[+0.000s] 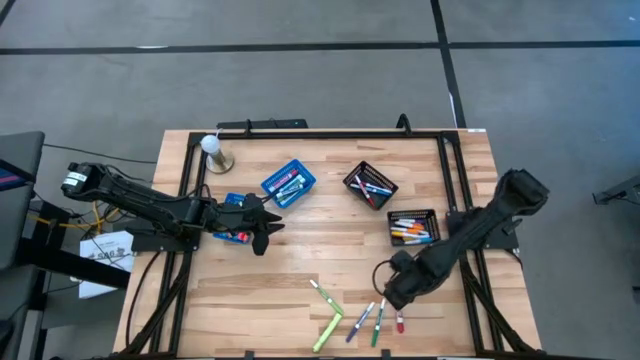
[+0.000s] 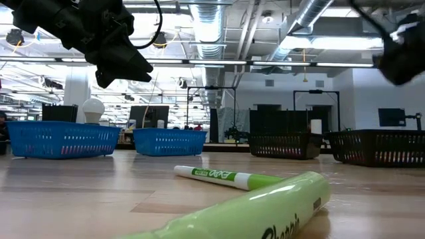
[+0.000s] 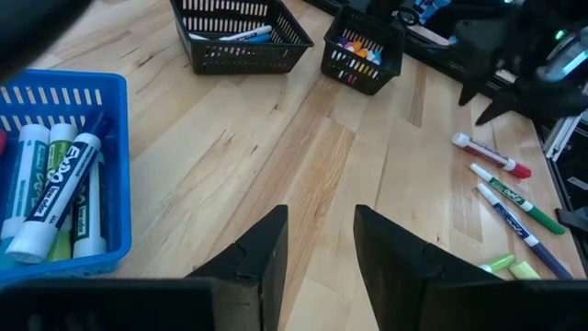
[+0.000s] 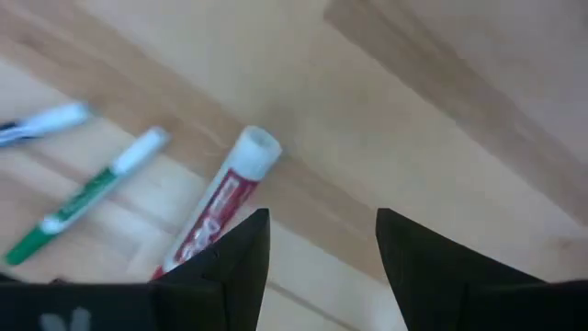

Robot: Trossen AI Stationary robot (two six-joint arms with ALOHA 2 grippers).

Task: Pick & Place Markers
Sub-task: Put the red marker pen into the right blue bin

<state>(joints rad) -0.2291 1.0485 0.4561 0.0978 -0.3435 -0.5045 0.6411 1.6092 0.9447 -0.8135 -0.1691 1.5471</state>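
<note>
Markers (image 1: pixel 362 320) lie loose at the lower middle of your overhead frame; the red marker (image 4: pixel 213 207), long axis slanting, sits just below your right gripper (image 4: pixel 322 241), empty with fingers spread. Your left gripper (image 3: pixel 320 241), also spread and empty, hovers far off.

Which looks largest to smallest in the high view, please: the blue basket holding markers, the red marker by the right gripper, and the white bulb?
1. The blue basket, clearly the largest.
2. and 3. The white bulb and the red marker: the bulb is rounder, the marker longer but far thinner; too alike to rank.
</note>
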